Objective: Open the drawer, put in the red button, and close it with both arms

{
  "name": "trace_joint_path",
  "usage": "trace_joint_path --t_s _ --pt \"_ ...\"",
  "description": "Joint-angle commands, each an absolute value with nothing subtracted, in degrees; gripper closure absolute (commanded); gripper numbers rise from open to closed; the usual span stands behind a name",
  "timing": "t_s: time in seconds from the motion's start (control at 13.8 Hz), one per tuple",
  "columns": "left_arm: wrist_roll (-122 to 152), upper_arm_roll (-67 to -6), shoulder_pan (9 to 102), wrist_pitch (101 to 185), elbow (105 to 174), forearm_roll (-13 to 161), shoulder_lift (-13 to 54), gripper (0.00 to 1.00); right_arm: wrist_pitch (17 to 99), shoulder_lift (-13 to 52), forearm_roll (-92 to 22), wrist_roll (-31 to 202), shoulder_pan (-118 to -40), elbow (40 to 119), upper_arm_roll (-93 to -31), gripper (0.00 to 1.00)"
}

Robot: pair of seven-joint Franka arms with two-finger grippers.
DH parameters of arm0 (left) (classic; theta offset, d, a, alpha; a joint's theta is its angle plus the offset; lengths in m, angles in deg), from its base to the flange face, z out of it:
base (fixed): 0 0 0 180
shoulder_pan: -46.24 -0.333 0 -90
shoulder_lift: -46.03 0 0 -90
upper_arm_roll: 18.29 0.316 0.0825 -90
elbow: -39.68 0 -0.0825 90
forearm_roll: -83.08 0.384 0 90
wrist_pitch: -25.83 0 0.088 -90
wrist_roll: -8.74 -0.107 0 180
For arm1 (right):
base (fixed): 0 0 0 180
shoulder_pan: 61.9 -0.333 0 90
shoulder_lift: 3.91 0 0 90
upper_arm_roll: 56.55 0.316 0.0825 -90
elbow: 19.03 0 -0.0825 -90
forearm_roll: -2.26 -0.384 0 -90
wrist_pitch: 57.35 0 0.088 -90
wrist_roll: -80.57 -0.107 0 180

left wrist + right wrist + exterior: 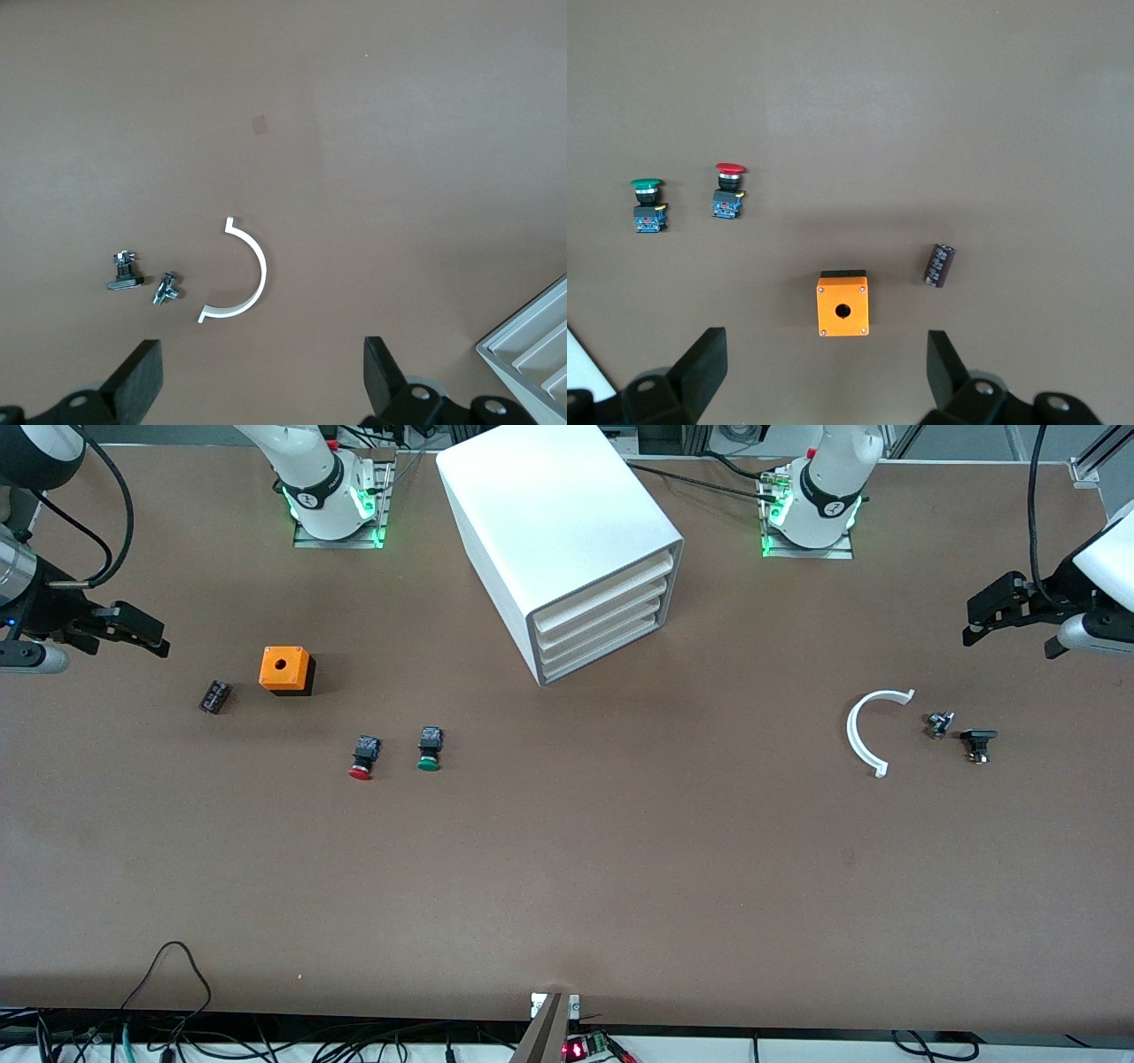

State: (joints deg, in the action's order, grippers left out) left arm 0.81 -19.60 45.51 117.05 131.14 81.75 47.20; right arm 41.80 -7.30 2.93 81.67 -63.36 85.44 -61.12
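Nothing begun yet: all four trays of the white cabinet (567, 540) flush and closed, the drawer (605, 598), second from the top, among them, fronts angled toward the left arm's end of the desk (567, 886). Red button (363, 757) lying on its side on the bare desk, nearer the front camera than the cabinet and toward the right arm's end, just beside the green button (430, 749) and apart from it, cap pointing toward the camera. Also near it, an orange box (286, 670) with a round hole on top, and a small dark cylinder (214, 696) beside that. Left gripper (999, 613) hanging in the air at its own end over bare desk, jaws spread wide and empty; below it a white half-ring (858, 735) and two small metal fittings (939, 724). Right gripper (133, 631) likewise aloft at its end, jaws spread, holding nothing. Button probably light and rigid, smooth domed cap likely slippery, apt to roll or skid if nudged; better pinched across the squarer black-and-blue body than on the cap. Drawer looks like thin stiff plastic, light, likely to slide easily; sloped front lip the only purchase, so hooking under it seems best, with care not to drag the whole cabinet.
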Motion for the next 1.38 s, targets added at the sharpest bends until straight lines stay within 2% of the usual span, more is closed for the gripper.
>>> trace_joint_path --t_s 0.0,0.8,1.02,1.16,1.31 --pt "1.3 -19.7 45.7 115.3 129.5 82.5 46.6 0.00 41.2 -7.3 2.6 81.7 -63.5 85.1 -61.2 0.00" --pt "0.9 -20.0 46.6 114.9 127.1 81.9 44.1 0.00 41.3 -7.3 2.3 81.6 -63.5 85.1 -61.0 0.00" --pt "0.8 -20.1 47.6 115.0 127.2 81.6 41.5 0.00 41.1 -7.4 2.3 81.5 -63.5 85.1 -60.6 0.00" --pt "0.7 -20.3 49.1 115.0 127.0 81.7 37.0 0.00 41.2 -7.2 2.3 81.6 -63.5 85.0 -60.7 0.00" --pt "0.3 -20.8 49.1 115.8 127.7 79.3 36.9 0.00 41.1 -7.2 2.3 81.6 -63.4 85.1 -60.7 0.00"
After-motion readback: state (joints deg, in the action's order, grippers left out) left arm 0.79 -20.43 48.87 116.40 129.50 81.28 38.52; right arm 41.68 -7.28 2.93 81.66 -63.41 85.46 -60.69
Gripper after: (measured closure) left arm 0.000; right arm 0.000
